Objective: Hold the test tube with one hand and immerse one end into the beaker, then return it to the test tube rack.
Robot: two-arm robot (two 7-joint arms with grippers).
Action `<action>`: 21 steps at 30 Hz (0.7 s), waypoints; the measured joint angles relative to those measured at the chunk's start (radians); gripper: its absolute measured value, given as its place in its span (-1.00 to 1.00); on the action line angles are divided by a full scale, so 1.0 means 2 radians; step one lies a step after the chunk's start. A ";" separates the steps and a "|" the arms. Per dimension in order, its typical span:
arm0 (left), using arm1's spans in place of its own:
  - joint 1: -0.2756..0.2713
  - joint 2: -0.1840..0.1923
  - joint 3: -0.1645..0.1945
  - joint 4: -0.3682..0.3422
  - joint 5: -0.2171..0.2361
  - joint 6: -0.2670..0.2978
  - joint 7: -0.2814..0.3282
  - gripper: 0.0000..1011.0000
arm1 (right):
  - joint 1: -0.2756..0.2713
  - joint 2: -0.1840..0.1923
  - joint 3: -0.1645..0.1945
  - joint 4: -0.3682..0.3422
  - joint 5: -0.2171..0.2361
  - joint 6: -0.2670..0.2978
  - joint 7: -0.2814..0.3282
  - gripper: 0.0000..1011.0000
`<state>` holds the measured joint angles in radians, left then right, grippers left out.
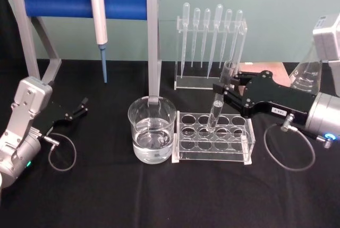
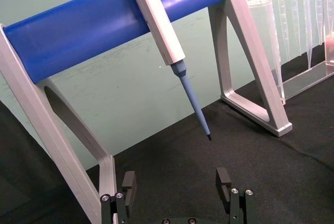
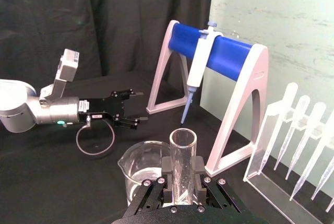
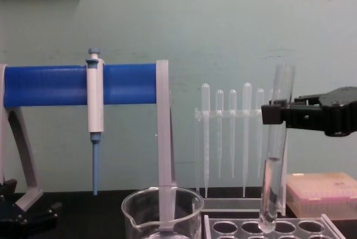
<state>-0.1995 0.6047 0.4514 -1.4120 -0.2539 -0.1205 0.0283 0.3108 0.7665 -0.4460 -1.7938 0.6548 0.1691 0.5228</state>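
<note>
Head view: the right gripper (image 1: 225,91) is clamped on the test tube (image 1: 221,98), whose round bottom sits at a hole of the clear rack (image 1: 213,137) just beside the beaker (image 1: 152,129), which holds clear liquid to under half, while the left gripper (image 1: 81,108) rests parked and spread near the pipettor stand (image 1: 85,0).

Right wrist view and chest view: the fingers (image 3: 166,171) pinch the upright tube below its open rim, and the tube's bottom, carrying a little liquid, hangs at the rack top. Judged stage: tube either lifting out for the dip or going back; the next move demands a straight vertical path clear of the hole's edge.
</note>
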 joint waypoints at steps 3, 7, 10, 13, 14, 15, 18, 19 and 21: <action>0.000 0.000 0.000 0.000 0.000 0.000 0.000 0.98 | 0.003 -0.008 -0.003 0.008 -0.004 0.000 0.002 -0.53; 0.000 0.000 0.000 0.000 0.000 0.000 0.000 0.98 | 0.008 -0.017 -0.009 0.021 -0.009 0.001 0.006 -0.53; 0.000 0.000 0.000 0.000 0.000 0.000 0.000 0.98 | 0.010 -0.022 -0.011 0.028 -0.012 0.002 0.008 -0.53; 0.000 0.000 0.000 0.000 0.000 0.000 0.000 0.98 | 0.011 -0.025 -0.011 0.033 -0.013 0.002 0.009 -0.53; 0.000 0.000 0.000 0.000 0.000 0.000 0.000 0.98 | 0.011 -0.026 -0.011 0.035 -0.013 0.001 0.010 -0.53; 0.000 0.000 0.000 0.000 0.000 0.000 0.000 0.98 | 0.011 -0.028 -0.011 0.038 -0.015 0.000 0.010 -0.53; 0.000 0.000 0.000 0.000 0.000 0.000 0.000 0.98 | 0.011 -0.031 -0.012 0.042 -0.018 -0.001 0.010 -0.53; 0.000 0.000 0.000 0.000 0.000 0.000 0.000 0.98 | 0.011 -0.032 -0.012 0.043 -0.019 -0.002 0.010 -0.53; 0.000 0.000 0.000 0.000 0.000 0.000 0.000 0.98 | 0.012 -0.034 -0.013 0.046 -0.021 -0.003 0.011 -0.53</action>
<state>-0.1995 0.6047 0.4514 -1.4120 -0.2539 -0.1205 0.0282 0.3343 0.6992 -0.4718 -1.7028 0.6134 0.1634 0.5441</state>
